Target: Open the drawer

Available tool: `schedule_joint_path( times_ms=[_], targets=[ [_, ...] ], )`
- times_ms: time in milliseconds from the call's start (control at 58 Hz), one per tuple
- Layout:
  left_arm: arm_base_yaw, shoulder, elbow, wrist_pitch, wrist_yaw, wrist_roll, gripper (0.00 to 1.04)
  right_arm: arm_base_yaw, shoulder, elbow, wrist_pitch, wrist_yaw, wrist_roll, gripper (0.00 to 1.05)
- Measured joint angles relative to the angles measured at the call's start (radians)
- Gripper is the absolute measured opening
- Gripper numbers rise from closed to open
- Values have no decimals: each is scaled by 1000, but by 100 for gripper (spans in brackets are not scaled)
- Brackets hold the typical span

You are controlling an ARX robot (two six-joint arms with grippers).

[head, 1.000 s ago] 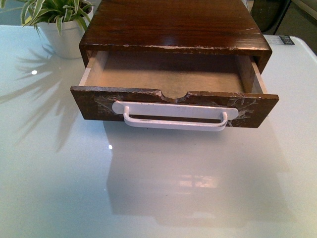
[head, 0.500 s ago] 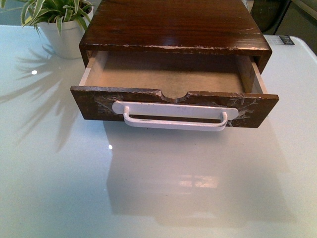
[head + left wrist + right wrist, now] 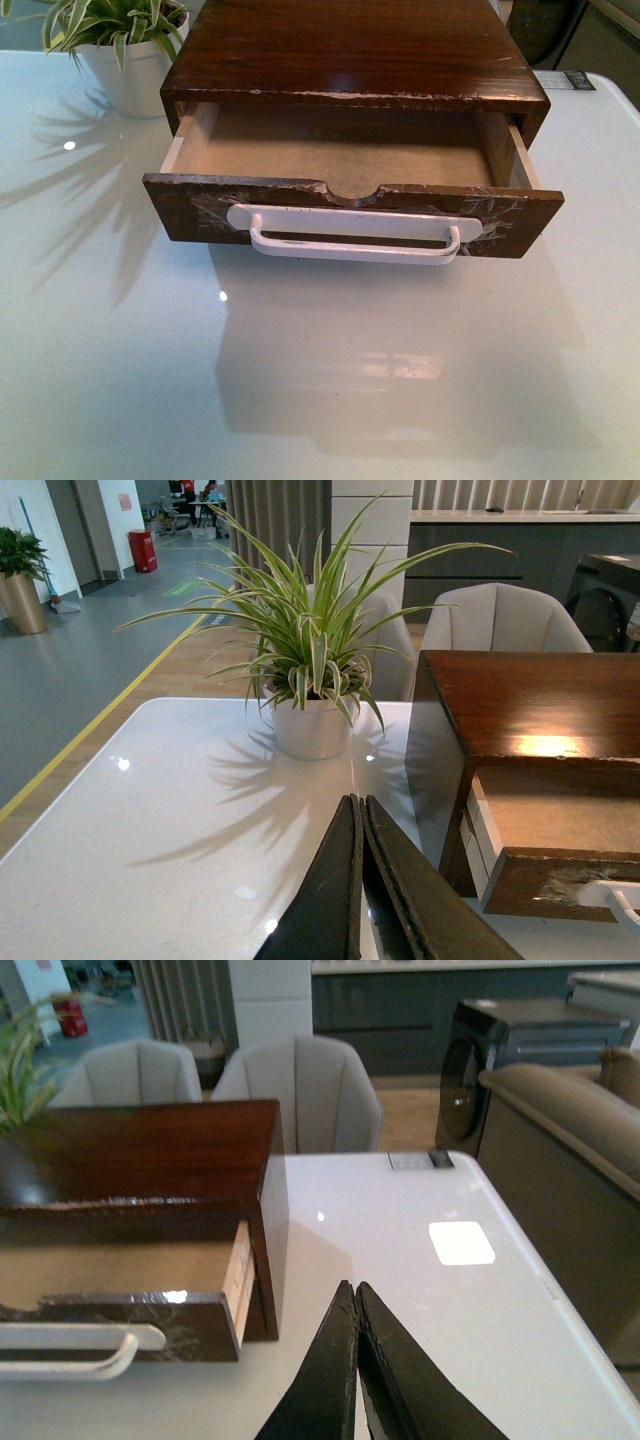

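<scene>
Wooden dark-brown drawer with white bar handle (image 3: 352, 200): stands pulled out, pale interior showing.
My left tool (image 3: 360, 820): pressed together, empty.
My right tool (image 3: 356, 1305): together, empty.
Risk: pulling further could drag it right out of its case.

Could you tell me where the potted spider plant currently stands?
In the front view, the green-and-white spider plant in its white pot stands on the pale glossy table at far left, beside the dark brown wooden cabinet's back-left corner.
</scene>
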Motion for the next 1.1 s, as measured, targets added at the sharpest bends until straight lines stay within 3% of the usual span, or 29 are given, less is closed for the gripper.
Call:
schedule_joint_path(
  times_ms=[103, 190, 569, 621, 1103],
  targets=[
    [0, -37, 0, -35, 0, 0, 2, 0, -7, 0, -5, 1, 0, 2],
    [0, -151, 0, -180, 0, 0, 2, 0, -8, 0, -6, 1, 0, 2],
    [0, -189, 0, -193, 0, 0, 2, 0, -10, 0, -7, 0, 0, 2],
    [0, -189, 0, -193, 0, 0, 12, 0, -10, 0, -7, 0, 0, 6],
    [0, -189, 0, -193, 0, 0, 97, 0, -10, 0, -7, 0, 0, 92]
  ],
)
